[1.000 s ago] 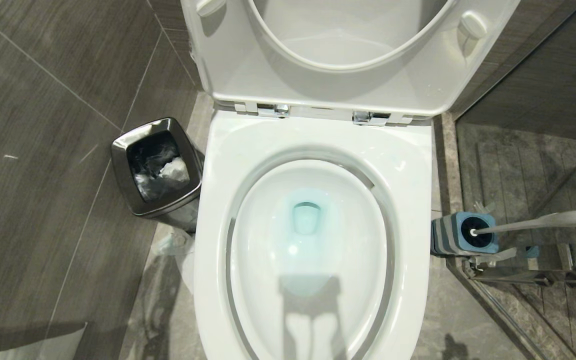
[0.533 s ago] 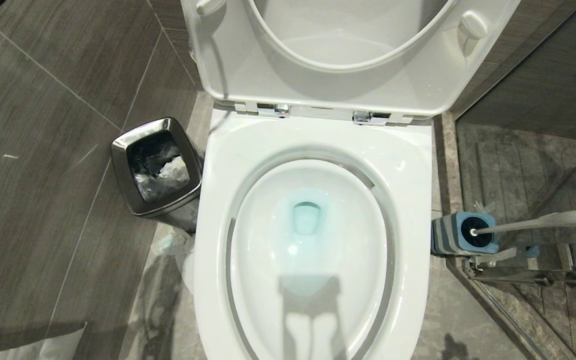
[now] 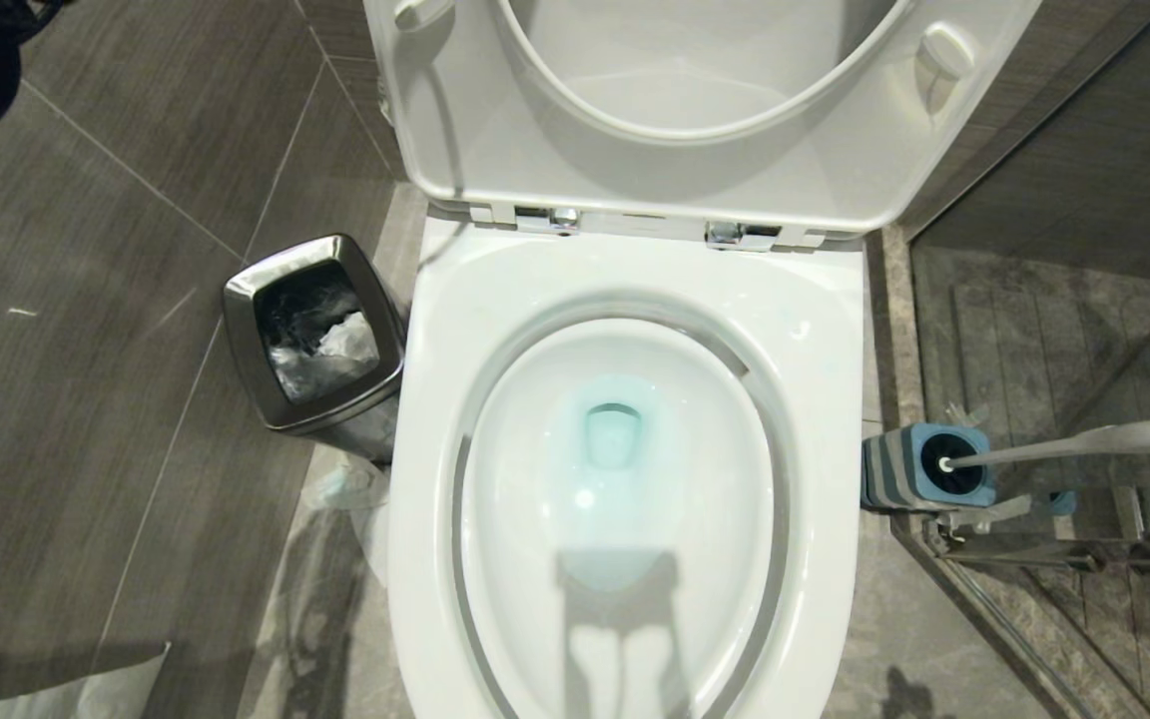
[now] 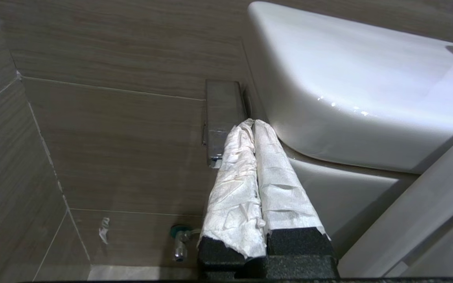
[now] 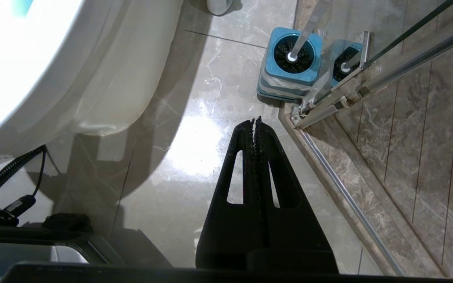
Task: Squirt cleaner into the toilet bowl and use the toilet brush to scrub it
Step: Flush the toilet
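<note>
Toilet brush [image 3: 1074, 446] stands in its holder [image 5: 289, 68] right of the toilet bowl [image 3: 625, 290]; I judge it light, stiff, best gripped mid-handle. Both jaws closed, empty.

bin [image 3: 313, 335] left of toilet bowl [image 3: 625, 290], toilet brush [image 3: 1074, 448] right

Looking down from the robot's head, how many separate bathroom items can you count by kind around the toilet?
Toilet: 1, the toilet bowl
Brush: 1, the toilet brush
Brush holder: 1, the blue-and-grey holder
Waste bin: 1, the steel bin
Total: 4
</note>
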Controlling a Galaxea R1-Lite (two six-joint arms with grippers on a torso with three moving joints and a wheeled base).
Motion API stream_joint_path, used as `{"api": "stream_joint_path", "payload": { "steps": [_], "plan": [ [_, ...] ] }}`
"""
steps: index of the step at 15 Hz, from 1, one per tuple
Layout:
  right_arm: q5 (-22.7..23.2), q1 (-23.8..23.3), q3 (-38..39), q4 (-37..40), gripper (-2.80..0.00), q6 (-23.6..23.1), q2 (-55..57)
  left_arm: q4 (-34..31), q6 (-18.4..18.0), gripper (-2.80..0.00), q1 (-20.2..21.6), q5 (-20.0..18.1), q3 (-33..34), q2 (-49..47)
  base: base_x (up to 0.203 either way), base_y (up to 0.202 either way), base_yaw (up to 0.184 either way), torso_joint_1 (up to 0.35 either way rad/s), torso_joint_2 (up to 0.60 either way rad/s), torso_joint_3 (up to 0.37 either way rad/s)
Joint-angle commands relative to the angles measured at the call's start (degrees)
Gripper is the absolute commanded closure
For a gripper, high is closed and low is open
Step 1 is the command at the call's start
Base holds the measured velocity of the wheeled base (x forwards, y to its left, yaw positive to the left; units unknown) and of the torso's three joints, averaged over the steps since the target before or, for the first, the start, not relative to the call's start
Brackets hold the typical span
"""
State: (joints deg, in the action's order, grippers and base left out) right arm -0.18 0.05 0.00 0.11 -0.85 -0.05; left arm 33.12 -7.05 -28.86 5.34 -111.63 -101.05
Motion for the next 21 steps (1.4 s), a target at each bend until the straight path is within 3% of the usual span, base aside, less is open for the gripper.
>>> {"api": "stream_joint_path", "payload": {
  "steps": [1, 21],
  "plan": [
    [0.0, 0.0, 0.1, 0.0, 0.0, 0.0, 0.0, 0.0, -0.1, 0.0, 0.4, 0.0, -0.1, -1.1, 0.0, 0.0, 0.0, 0.0, 0.0, 0.0],
    [0.0, 0.0, 0.1, 0.1, 0.0, 0.0, 0.0, 2.5, -2.5, 0.0, 1.6, 0.3, 0.0, -13.1, 0.0, 0.0, 0.0, 0.0, 0.0, 0.0]
  ]
}}
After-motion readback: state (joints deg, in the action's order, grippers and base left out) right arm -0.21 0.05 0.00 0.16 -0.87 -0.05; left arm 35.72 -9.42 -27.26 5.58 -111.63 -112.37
